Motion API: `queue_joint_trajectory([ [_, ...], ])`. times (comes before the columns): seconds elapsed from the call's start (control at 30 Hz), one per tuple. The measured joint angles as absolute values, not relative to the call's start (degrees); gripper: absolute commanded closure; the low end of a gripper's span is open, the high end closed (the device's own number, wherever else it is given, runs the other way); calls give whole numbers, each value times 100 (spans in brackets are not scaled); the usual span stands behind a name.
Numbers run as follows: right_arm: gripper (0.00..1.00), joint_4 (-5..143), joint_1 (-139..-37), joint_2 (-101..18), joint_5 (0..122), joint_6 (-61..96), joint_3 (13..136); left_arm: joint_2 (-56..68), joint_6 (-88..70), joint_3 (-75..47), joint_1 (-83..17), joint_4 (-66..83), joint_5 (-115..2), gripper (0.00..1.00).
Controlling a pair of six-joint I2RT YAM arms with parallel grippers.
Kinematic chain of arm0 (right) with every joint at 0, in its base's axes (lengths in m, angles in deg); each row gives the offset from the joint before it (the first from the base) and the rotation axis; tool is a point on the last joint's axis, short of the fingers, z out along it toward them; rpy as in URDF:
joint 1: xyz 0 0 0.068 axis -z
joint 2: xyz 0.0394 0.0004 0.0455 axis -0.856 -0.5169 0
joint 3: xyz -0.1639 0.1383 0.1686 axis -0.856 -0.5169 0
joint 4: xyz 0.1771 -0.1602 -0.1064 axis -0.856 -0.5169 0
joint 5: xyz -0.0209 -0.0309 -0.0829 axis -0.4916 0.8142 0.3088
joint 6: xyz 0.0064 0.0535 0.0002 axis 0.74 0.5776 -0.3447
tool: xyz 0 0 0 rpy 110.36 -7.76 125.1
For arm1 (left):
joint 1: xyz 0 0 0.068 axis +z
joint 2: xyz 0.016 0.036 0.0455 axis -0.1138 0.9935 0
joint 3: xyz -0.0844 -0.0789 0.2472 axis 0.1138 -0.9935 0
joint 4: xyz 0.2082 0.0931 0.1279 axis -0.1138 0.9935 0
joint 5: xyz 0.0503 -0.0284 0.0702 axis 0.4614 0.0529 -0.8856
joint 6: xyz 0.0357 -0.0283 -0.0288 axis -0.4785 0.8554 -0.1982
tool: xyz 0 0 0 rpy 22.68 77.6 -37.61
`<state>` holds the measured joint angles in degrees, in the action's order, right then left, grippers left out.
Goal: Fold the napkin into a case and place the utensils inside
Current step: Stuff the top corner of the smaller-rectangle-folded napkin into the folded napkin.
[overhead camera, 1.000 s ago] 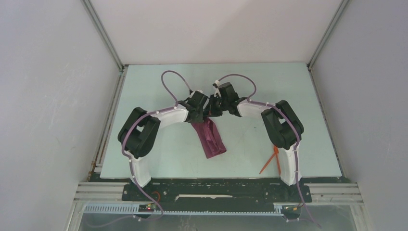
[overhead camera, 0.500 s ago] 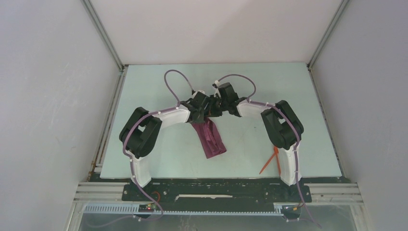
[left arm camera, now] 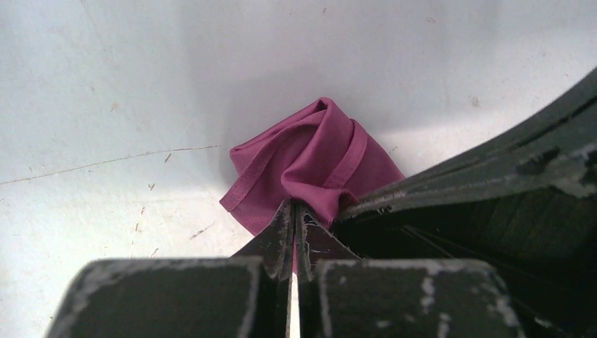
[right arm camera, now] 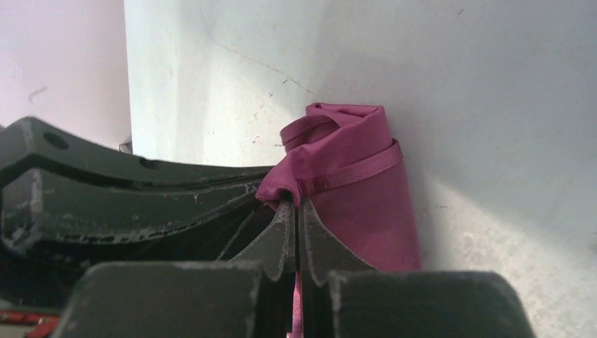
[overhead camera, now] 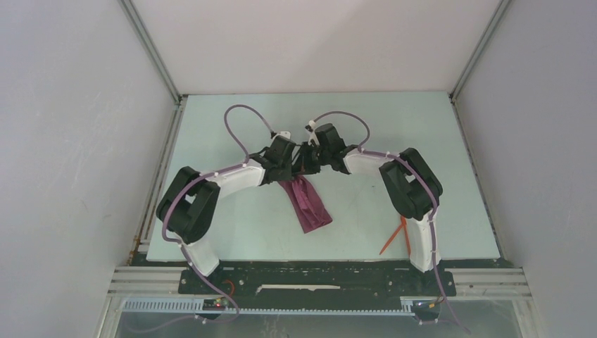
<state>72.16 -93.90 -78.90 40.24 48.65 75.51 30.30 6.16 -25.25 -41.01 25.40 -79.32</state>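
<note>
Near edge, right corner: the utensils lie crossed on the bench, just beside the right arm's base. Both are bare and untouched. Parked there they stay out of the way of the folding, and my guess is the right arm can reach them easily when the pouch is ready.

Mid-bench, a little left of centre: the napkin lies as a narrow, layered strip running at a slant. Its near end rests flat on the bench, pointing toward the near edge. It is already about the width of a case, though whether it has an open mouth cannot be told from above.

Far end of the strip: both hands meet here, tips almost touching. The left hand is closed tight, with a fold of hemmed cloth pinched between its tips. The right hand is closed the same way on the bunched corner right beside it. Each wrist view shows the other hand's finger crowding in at the side. The cloth puckers up into both pinches, so this end looks slightly raised off the bench.

Reading: a shared grip on one end suggests carrying that end over for another fold, or tugging the strip straight. The folding stage looks unfinished and loading has not begun.

Risk: thin cloth, and the layers may slide apart when lifted.
</note>
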Motion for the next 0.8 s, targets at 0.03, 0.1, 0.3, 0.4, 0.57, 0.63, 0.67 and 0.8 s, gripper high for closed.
queue_joint_trajectory([
  [0.03, 100, 7260, -9408, -7890, 3993, 4880, 7533, 3017, 624, -2551, -4071, 2507, -7895, 100],
  [0.1, 100, 7341, -9427, -7897, 3947, 4900, 7509, 3017, 642, -2603, -3999, 2448, -7790, 100],
  [0.3, 100, 7741, -9429, -8059, 3755, 5068, 7435, 3004, 659, -2798, -3848, 2271, -7615, 100],
  [0.4, 100, 7977, -9438, -8172, 3679, 5167, 7323, 2988, 688, -2848, -3780, 2247, -7543, 100],
  [0.57, 100, 8447, -9451, -8411, 3534, 5341, 7111, 2888, 710, -2999, -3693, 2219, -7449, 100],
  [0.63, 100, 8621, -9449, -8511, 3486, 5403, 7066, 2859, 720, -3056, -3669, 2186, -7382, 100],
  [0.67, 100, 8689, -9449, -8546, 3453, 5433, 7059, 2838, 742, -3097, -3660, 2149, -7342, 100],
  [0.8, 100, 8908, -9464, -8642, 3351, 5477, 7061, 2726, 755, -3200, -3632, 2066, -7224, 100],
])
